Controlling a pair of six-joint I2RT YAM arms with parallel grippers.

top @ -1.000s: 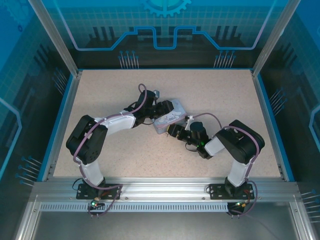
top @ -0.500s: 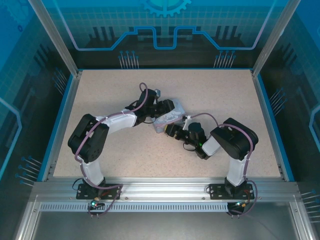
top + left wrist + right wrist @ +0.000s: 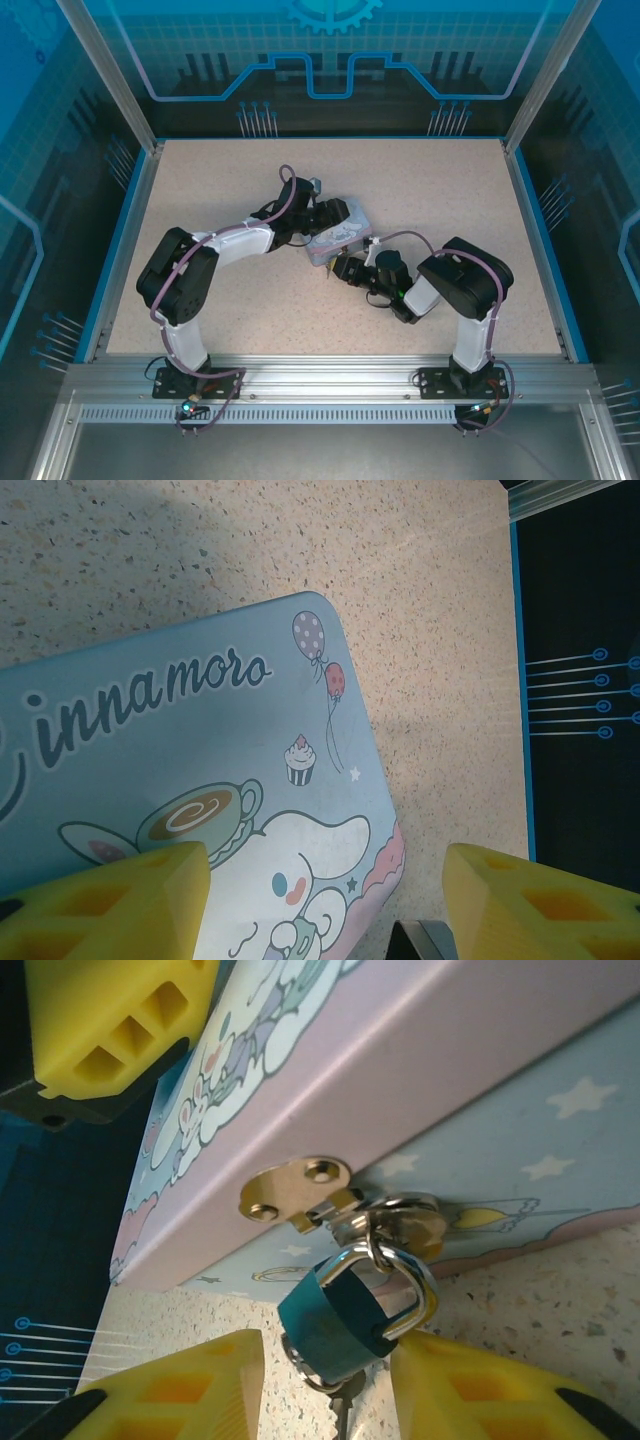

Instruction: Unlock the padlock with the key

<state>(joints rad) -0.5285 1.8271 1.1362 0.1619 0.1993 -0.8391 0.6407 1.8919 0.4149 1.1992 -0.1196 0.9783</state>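
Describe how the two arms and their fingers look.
The left arm and right arm match: bulky black joint housings, white links, and a lilac cable looped along each. The right arm shows a small green light. The fingers are blocky yellow plastic with moulded hollows.

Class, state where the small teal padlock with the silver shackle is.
Right wrist view, lower centre: the small teal padlock hangs from the pastel cartoon tin's brass hasp, between the right gripper's yellow fingers.

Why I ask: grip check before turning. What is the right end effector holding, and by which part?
Cannot be told: the right end effector flanks the padlock at its teal body, key hanging below, but contact is unclear.
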